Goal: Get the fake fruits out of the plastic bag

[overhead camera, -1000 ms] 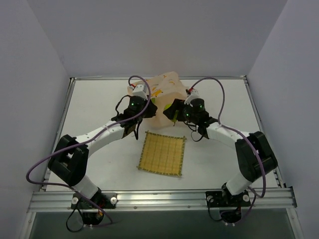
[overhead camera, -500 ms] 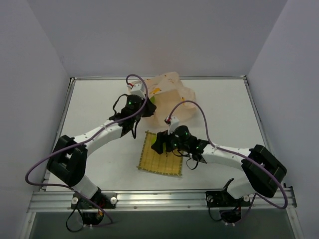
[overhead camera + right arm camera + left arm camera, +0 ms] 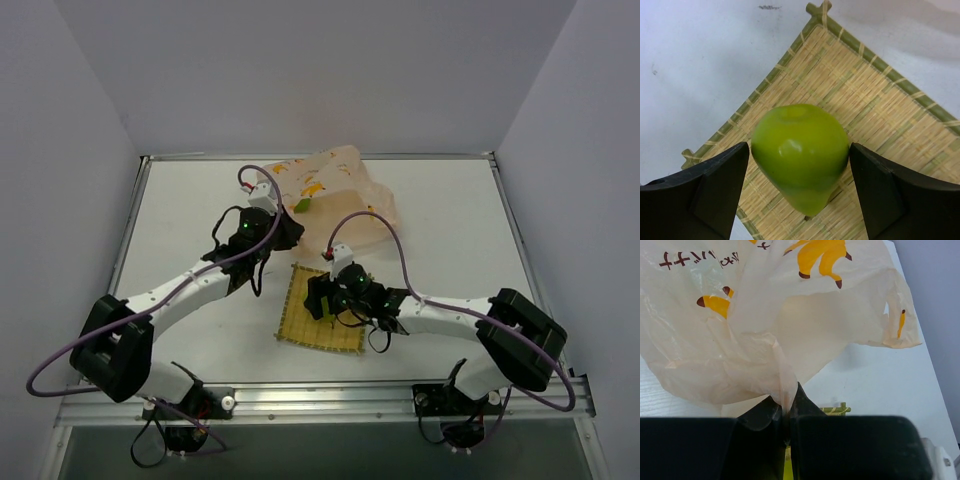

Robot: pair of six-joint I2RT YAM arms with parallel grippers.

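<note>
In the top view, the fingertips of the right gripper (image 3: pixel 322 305) show over the mat, and parts of the green pear (image 3: pixel 800 155) can be made out there. Only a small green patch (image 3: pixel 302 205) shows through the film of the plastic bag (image 3: pixel 335 195). Which fruit it is cannot be determined, and the rest of the bag's contents are obscured by folds. In the left wrist view, the gripper housing cuts off the lower frame, and only one corner of the woven mat (image 3: pixel 836 410) shows past it. The bag lies at the far centre of the table (image 3: pixel 180 220), just beyond the mat (image 3: pixel 300 330). The left gripper (image 3: pixel 282 230) is clenched on a gathered fold of the bag's near-left edge, with the film pinched flat between the closed jaws. The pear sits over the mat, near its far-left corner, between the spread fingers (image 3: pixel 705 195) of the right gripper. It fills almost the whole gap, so whether the pads press it or stand just clear cannot be told. The pear's long axis runs parallel to the fingers. Its narrow stem end points back toward the wrist and its broad end points away.
</note>
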